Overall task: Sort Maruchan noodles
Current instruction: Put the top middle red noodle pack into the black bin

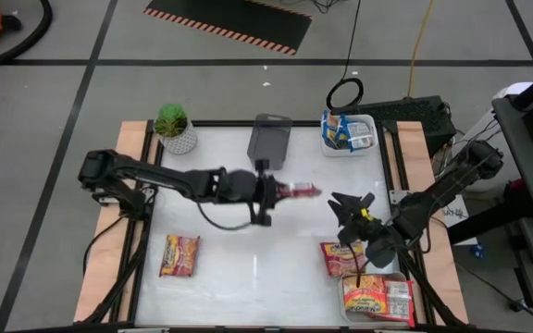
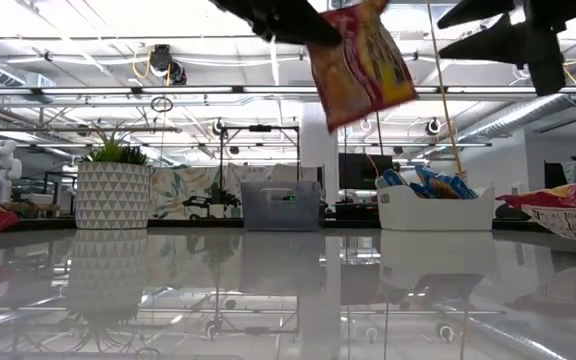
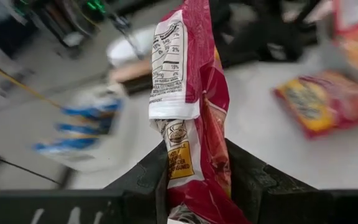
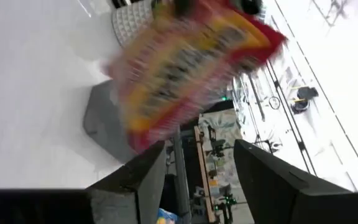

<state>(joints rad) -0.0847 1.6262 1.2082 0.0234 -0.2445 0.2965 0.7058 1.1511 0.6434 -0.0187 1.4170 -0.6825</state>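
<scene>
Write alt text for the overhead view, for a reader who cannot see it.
Over the middle of a white table, the left gripper holds a red noodle packet, while the open right gripper hangs just beside it. Other packets lie on the table and in trays along the right side.

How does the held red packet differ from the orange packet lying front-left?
The red packet is off the table, pinched in the left gripper; the orange packet lies flat on the table, touched by nothing. The red packet hangs tilted and creased; the orange packet looks flat. The red packet is mid-table; the orange packet sits near the front-left corner. Both are glossy noodle packets with yellow on them.
</scene>
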